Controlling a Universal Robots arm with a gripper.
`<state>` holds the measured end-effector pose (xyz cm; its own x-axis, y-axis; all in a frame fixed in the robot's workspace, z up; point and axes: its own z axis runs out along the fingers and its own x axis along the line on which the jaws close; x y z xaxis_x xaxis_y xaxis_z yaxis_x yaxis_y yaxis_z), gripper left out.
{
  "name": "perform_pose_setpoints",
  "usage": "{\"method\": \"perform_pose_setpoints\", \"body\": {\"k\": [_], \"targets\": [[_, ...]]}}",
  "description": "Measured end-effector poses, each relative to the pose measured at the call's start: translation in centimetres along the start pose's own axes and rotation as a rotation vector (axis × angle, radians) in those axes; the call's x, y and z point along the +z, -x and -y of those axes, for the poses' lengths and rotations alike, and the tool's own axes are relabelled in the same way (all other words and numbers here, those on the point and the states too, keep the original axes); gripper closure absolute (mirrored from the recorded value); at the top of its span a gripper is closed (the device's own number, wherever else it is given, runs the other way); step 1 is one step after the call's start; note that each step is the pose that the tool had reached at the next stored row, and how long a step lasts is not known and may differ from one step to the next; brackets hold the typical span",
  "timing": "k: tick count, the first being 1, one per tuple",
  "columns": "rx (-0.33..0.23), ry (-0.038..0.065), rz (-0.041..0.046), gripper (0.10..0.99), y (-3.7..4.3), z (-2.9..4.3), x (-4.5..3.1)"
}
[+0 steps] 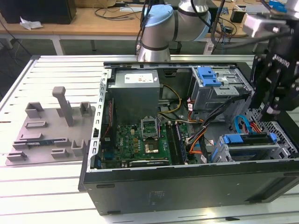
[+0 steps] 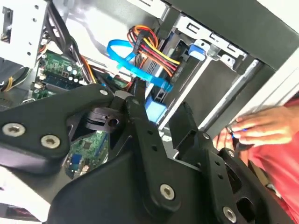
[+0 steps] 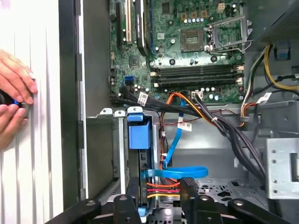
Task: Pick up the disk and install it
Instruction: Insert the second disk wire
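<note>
In the exterior view, the gripper point(image 1: 272, 111) hangs over the open computer case point(image 1: 187, 186) at the exterior view's right, above the drive cage point(image 1: 252, 145), where the disk point(image 1: 246, 140) sits with its blue rail showing. A grey fixture plate point(image 1: 49, 133) lies on the table point(image 1: 28, 196) to the exterior view's left.

In the second wrist view, the black fingers point(image 2: 140, 122) stand apart with nothing between them. A blue data cable point(image 2: 135, 67) loops beyond, and a person's hand point(image 2: 266, 128) rests outside the case.

In the first wrist view, the disk's blue tab point(image 3: 139, 131) seems seated in the cage beside the motherboard point(image 3: 187, 46); a hand point(image 3: 14, 98) is at the edge.
</note>
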<state>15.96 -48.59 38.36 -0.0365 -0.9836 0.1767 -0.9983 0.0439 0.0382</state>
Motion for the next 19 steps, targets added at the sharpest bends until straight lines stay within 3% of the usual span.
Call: {"method": "perform_pose_setpoints", "body": {"k": [1, 2, 5, 8, 19], "targets": [[0.000, -0.001, -0.0165, 0.624, 0.36, -0.42, -0.24], [0.001, -0.001, -0.0245, 0.812, 0.57, -0.77, -0.33], [0.001, -0.001, -0.0357, 0.933, 0.90, -1.27, -0.36], [0.001, -0.002, -0.0468, 0.980, 1.29, -1.40, -0.42], [-0.001, -0.002, -0.0472, 0.980, 1.28, -1.41, -0.43]]}}
